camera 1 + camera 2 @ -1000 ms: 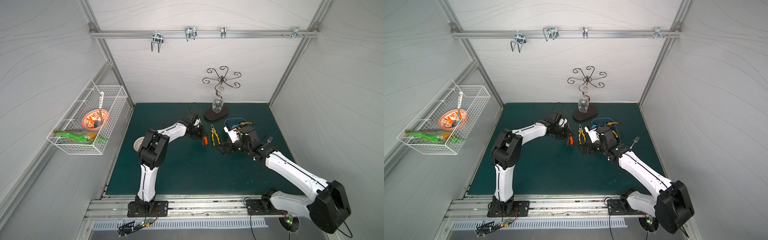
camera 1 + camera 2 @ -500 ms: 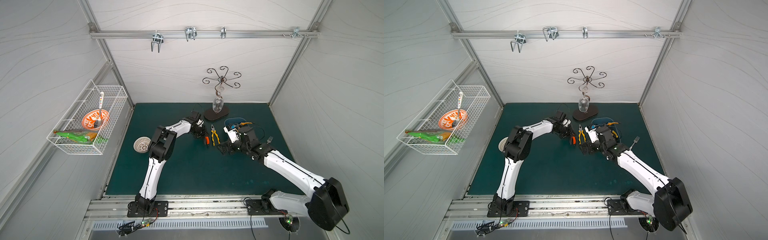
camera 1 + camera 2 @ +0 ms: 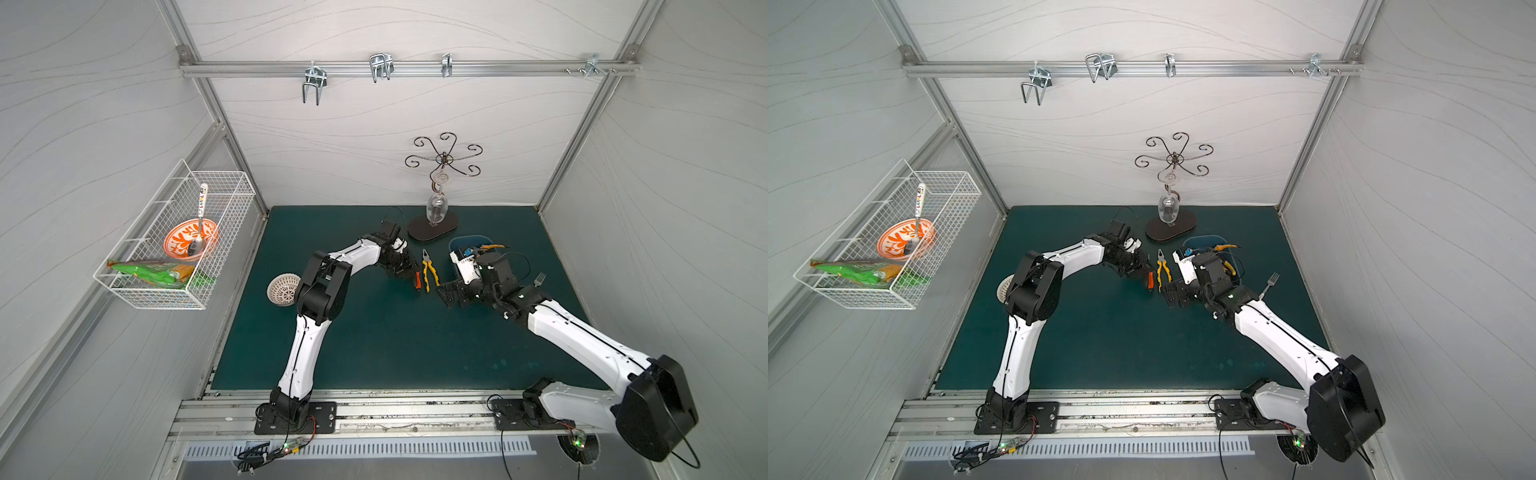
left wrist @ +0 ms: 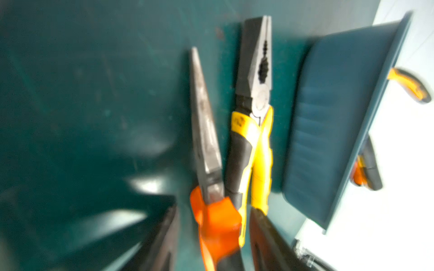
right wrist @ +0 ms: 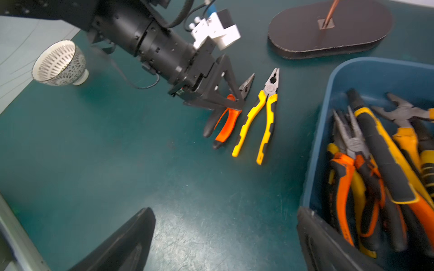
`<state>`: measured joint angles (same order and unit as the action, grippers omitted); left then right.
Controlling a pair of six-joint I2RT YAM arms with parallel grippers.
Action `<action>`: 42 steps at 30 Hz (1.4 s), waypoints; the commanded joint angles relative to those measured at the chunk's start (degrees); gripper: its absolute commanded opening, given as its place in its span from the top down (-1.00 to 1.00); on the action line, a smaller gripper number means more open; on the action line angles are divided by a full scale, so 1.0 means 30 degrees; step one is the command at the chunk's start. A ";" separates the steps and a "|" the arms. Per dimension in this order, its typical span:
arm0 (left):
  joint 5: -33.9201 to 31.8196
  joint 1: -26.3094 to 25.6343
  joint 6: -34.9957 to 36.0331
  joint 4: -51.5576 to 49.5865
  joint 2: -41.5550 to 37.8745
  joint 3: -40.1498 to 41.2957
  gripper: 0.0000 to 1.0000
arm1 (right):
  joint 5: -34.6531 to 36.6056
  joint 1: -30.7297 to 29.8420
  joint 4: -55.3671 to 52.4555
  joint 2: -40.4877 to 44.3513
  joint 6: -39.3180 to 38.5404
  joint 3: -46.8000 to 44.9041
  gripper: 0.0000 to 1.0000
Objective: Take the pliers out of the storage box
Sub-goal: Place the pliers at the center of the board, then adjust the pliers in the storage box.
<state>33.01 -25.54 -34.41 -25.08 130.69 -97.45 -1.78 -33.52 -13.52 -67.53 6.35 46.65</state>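
Two pliers lie out on the green mat [image 3: 374, 340]; the others are in the storage box [image 5: 366, 68].

The left arm [image 3: 324, 286] rises from its base, bends sharply at the elbow and stretches its forearm toward the back middle of the mat. The right arm [image 3: 582, 336] runs long and low from the front right corner, its wrist turned in front of the box. The blue box sits at the back right, filled with the pliers [image 5: 375, 164] heaped across each other. The right gripper [image 5: 226, 211] hovers over bare mat beside the box, jaws spread wide with nothing between them. The left gripper [image 5: 234, 104] points down, its jaws apart on either side of the orange-handled pliers [image 5: 226, 124]. These lie flat just beside the yellow-handled pliers [image 5: 258, 122], noses toward the back wall.
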 commanded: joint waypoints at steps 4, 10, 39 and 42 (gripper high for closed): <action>-0.2509 0.0428 0.0199 0.0025 -0.2399 0.2479 -0.39 | 0.0636 0.1782 -0.0215 0.0745 0.1546 0.0391 -0.98; -0.3249 0.0373 -0.0160 0.1469 -0.5440 0.5098 -0.75 | -0.0516 0.3712 -0.0811 -0.0314 0.2249 0.1232 -0.98; -0.7700 -0.5461 0.5555 1.0147 -1.8417 1.6292 -1.00 | -0.1501 0.6950 -1.0962 -1.2955 -0.0773 1.2606 -0.01; -0.8002 -0.5439 0.6163 0.9870 -1.8210 1.5949 -1.00 | -0.1617 0.6951 -1.1356 -1.3693 -0.1016 1.3028 0.15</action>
<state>10.63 -41.78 -18.76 0.54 75.50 -47.81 -5.06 -12.82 -42.81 -107.09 4.71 83.94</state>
